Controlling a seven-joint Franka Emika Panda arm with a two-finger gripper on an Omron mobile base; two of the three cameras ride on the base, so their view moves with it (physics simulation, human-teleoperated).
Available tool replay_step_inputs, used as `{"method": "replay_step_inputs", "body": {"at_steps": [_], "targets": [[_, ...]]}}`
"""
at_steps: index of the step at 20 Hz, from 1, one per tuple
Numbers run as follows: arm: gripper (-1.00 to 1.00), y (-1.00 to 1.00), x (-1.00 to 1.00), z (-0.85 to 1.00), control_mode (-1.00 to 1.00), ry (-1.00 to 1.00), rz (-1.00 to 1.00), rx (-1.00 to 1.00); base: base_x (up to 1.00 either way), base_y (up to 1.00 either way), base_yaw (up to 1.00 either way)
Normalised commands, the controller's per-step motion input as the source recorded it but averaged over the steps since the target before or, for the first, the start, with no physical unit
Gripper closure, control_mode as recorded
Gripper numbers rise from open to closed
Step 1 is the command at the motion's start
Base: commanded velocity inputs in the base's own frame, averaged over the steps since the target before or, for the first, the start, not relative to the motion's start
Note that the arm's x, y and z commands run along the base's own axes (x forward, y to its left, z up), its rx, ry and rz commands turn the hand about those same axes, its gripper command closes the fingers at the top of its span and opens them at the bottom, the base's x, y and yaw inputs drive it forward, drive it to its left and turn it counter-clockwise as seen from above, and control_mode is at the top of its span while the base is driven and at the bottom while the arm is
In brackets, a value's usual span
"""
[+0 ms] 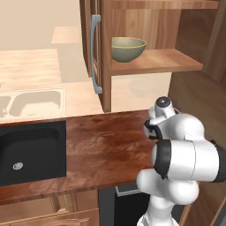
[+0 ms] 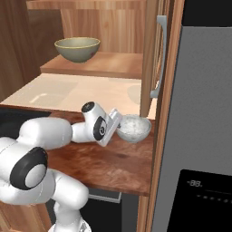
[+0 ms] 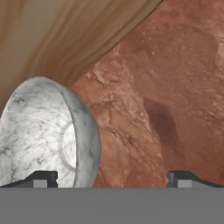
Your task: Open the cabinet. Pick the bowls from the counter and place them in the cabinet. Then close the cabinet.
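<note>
**A:** Where is the glossy white-grey marbled bowl [image 2: 133, 128] right now?

**B:** On the dark reddish-brown mottled wood counter [image 1: 101, 145], at its far right end, hard by the frame of the open medium-brown wooden wall cabinet [image 2: 102, 65]. It sits upright, mouth up. The other one, the dull olive-yellow bowl [image 1: 127, 48], already stands on the cabinet's shelf.

**A:** And how does the white-grey bowl lie from the hand?

**B:** Just ahead of the two-finger gripper [image 3: 111, 178] and off to one side. In the hand view the bowl's rim stands by the left fingertip [image 3: 41, 178], while the right fingertip has only bare counter in front of it. So I'd judge the hand needs a shift toward the bowl until the rim wall falls between the fingers. Being round, the bowl offers no long axis to line up with.

**A:** Is the hand holding anything?

**B:** No. The jaws stand spread wide with nothing between them.

**A:** What's hard to make out?

**B:** In the right base view the hand's body covers the bowl's near edge, so I cannot tell whether a finger touches it. In the hand view the bowl's left side is cut off.
</note>
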Motion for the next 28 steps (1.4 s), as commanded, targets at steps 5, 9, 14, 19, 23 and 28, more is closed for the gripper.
{"method": "replay_step_inputs", "body": {"at_steps": [5,9,14,19,23,28], "targets": [[-1.0,-0.14,0.28,-0.17,-1.0,0.0,0.0,0.03,0.0,0.0,0.0],[-1.0,-0.11,0.26,-0.19,-1.0,0.0,0.0,0.02,0.0,0.0,0.0],[-1.0,-0.06,0.27,-0.21,-1.0,0.0,0.0,0.01,0.0,0.0,0.0],[-1.0,-0.04,0.3,-0.2,-1.0,0.0,0.0,0.0,0.0,0.0,0.0],[-1.0,-0.04,0.31,-0.16,-1.0,0.0,0.0,0.0,0.0,0.0,0.0],[1.0,-0.02,0.31,-0.17,-1.0,0.0,0.0,0.0,0.0,0.0,0.0]]}}
